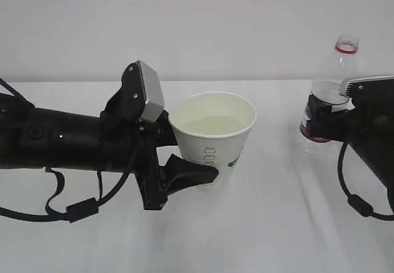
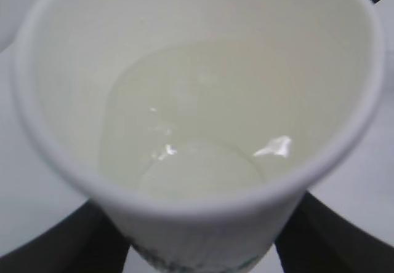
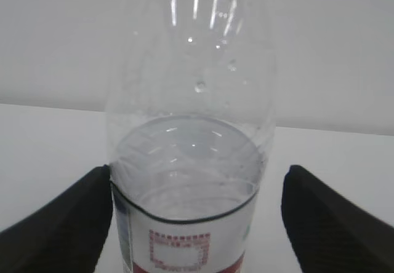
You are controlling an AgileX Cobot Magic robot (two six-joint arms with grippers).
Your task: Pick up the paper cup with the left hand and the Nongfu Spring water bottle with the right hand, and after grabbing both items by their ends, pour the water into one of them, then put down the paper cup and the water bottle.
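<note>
Your left hand's fingers (image 1: 184, 178) clamp the soft, water-filled paper cup (image 1: 214, 141); squeeze gently. Your right hand's fingers (image 3: 61, 224) stand apart beside the slippery bottle (image 3: 188, 162).

The paper cup (image 1: 215, 134), white with a green logo, is held upright at centre, holding the water (image 1: 212, 124). Far right, the Nongfu Spring water bottle (image 1: 329, 94) stands upright, uncapped, partly filled.
</note>
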